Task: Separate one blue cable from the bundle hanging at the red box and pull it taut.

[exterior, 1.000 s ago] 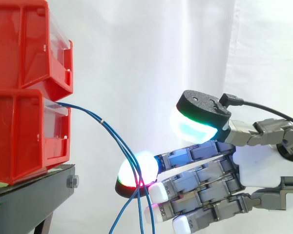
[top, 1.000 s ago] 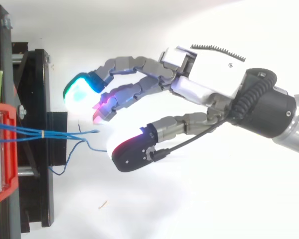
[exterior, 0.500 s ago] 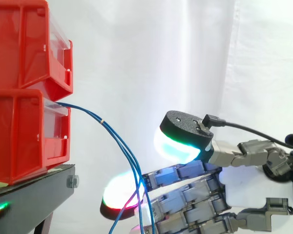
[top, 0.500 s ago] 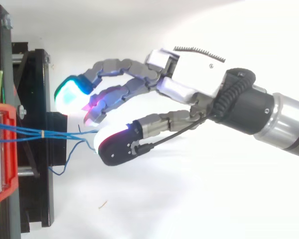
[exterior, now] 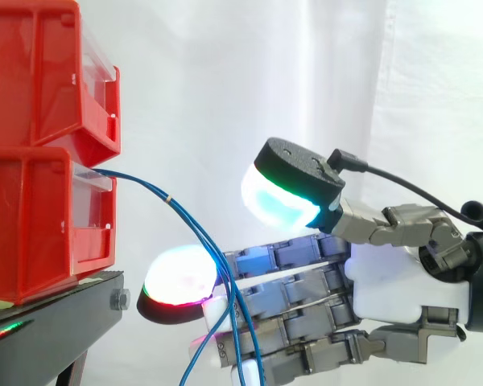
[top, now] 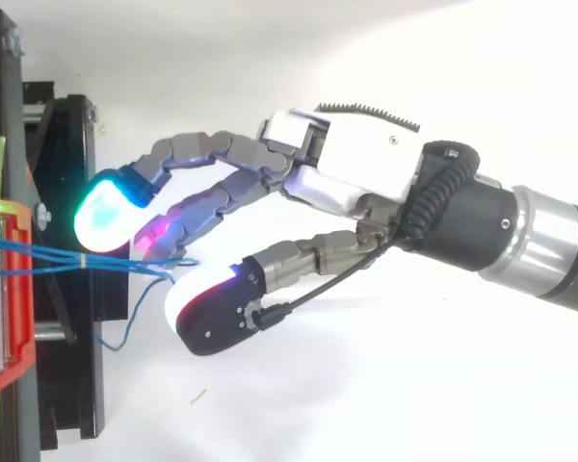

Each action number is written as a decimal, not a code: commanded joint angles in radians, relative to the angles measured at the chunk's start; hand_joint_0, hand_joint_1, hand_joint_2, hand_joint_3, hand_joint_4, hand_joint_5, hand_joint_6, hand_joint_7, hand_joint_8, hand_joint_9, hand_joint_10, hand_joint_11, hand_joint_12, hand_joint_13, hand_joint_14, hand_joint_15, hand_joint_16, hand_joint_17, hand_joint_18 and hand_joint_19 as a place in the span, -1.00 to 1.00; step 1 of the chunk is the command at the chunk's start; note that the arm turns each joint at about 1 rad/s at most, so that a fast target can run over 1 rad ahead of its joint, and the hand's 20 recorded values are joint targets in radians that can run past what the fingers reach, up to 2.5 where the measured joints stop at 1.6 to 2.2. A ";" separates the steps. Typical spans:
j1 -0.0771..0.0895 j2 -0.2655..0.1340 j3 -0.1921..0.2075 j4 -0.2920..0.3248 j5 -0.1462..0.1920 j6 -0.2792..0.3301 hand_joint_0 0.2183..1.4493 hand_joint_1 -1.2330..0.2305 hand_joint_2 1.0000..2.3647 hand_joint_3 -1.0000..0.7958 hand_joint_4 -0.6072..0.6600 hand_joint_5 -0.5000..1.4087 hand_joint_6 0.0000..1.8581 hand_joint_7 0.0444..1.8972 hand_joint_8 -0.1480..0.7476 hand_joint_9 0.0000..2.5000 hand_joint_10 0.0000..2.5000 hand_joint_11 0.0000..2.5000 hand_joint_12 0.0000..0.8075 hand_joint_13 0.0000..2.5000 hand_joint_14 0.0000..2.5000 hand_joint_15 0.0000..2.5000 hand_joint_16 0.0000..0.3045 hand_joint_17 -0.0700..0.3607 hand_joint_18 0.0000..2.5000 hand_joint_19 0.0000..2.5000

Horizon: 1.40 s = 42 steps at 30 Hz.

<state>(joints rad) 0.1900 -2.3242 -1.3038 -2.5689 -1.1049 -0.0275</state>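
Side view showed the hand [exterior: 390, 293] spread and holding nothing, the blue cables [exterior: 157, 194] sagging from the red box [exterior: 40, 217] across its fingers [exterior: 290, 254], beneath the thumb; thin, light, limp and probably slippery, one strand seemed best pinched near the fingertips.
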 commanded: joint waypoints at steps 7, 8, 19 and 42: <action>0.003 0.000 0.001 0.044 -0.013 0.015 -0.35 -0.30 -1.00 -0.44 0.35 -0.64 -0.46 -0.21 0.04 -0.23 -0.99 -0.63 -0.24 -0.35 -0.99 -0.74 -0.80 -0.36 -0.51 -0.64; 0.003 0.000 0.001 0.047 -0.013 0.015 -0.35 -0.30 -1.00 -0.44 0.35 -0.63 -0.46 -0.20 0.04 -0.22 -0.99 -0.63 -0.24 -0.35 -0.99 -0.75 -0.81 -0.37 -0.51 -0.64; 0.005 0.000 0.001 0.053 -0.013 0.015 -0.31 -0.31 -1.00 -0.40 0.36 -0.62 -0.46 -0.16 0.05 -0.18 -0.99 -0.57 -0.23 -0.29 -0.99 -0.70 -0.81 -0.37 -0.49 -0.64; 0.008 0.000 0.001 0.049 -0.173 0.083 -0.23 -0.32 -0.99 -0.32 0.36 -0.61 -0.46 -0.04 0.05 -0.07 -0.98 -0.39 -0.21 -0.17 -0.98 -0.57 -0.81 -0.38 -0.45 -0.62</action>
<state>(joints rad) 0.1979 -2.3240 -1.3024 -2.5195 -1.2595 0.0352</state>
